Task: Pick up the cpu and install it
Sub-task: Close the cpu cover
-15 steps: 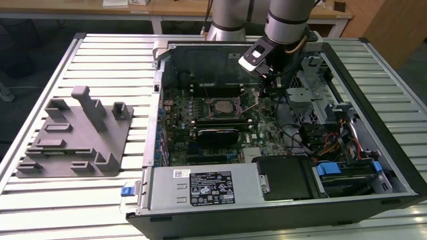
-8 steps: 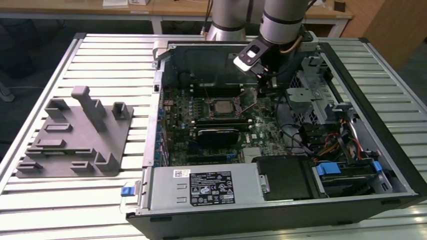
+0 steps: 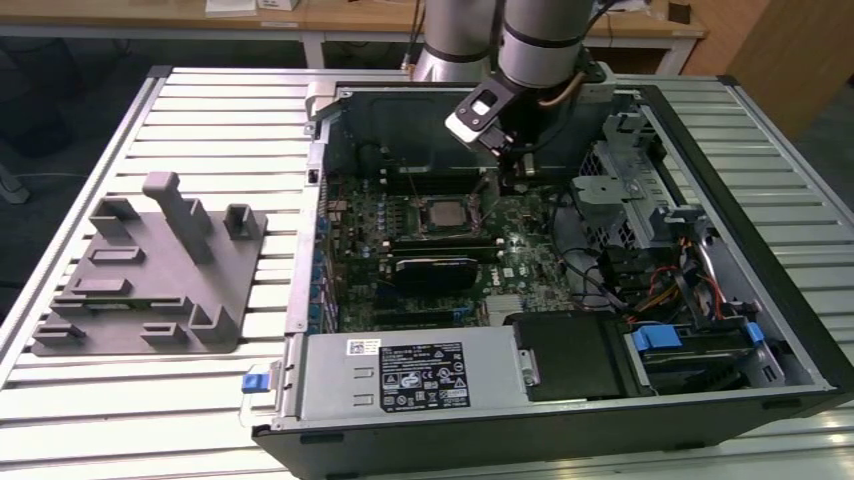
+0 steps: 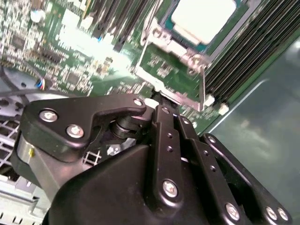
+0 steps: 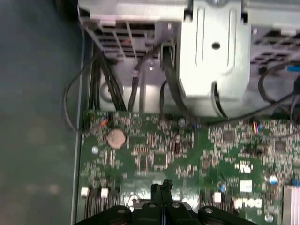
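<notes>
Silvery cpu [image 3: 441, 213] just beside gripper [image 3: 518, 183], apart

- The cpu [image 4: 204, 18]: smooth, silvery metal top with a soft sheen.
- The gripper [image 5: 161, 186]: matt black links with bright metal screw heads.
- The circuit board [image 5: 187, 150]: glossy green, dotted with shiny solder.
- The drive cage [image 5: 215, 56]: bare grey sheet metal, smooth.
- The tray [image 3: 147, 290]: matt grey plastic.
- The table [image 3: 227, 110]: pale, ribbed metal slats.
</notes>
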`<state>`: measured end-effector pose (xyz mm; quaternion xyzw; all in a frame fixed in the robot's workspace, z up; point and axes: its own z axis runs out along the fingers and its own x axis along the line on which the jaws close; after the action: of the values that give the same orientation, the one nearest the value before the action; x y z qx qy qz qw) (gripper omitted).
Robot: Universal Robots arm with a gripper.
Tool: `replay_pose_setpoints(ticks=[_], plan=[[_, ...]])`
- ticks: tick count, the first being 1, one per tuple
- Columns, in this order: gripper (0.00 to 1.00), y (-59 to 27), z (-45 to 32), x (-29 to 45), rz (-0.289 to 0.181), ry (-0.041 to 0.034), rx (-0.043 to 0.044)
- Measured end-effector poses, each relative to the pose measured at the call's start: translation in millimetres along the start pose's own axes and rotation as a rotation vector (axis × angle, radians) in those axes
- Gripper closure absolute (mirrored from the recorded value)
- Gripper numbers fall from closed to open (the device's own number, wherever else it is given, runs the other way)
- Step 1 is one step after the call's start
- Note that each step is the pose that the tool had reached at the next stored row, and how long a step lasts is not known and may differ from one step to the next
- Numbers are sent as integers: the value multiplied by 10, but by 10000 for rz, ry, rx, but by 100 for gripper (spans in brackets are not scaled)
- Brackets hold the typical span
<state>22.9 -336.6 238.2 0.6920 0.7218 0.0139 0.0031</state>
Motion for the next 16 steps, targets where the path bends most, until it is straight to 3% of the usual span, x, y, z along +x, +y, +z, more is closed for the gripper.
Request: replay_pose_setpoints(ticks=[16], plan=[[89,-598,-4,25,60,-1,-1]])
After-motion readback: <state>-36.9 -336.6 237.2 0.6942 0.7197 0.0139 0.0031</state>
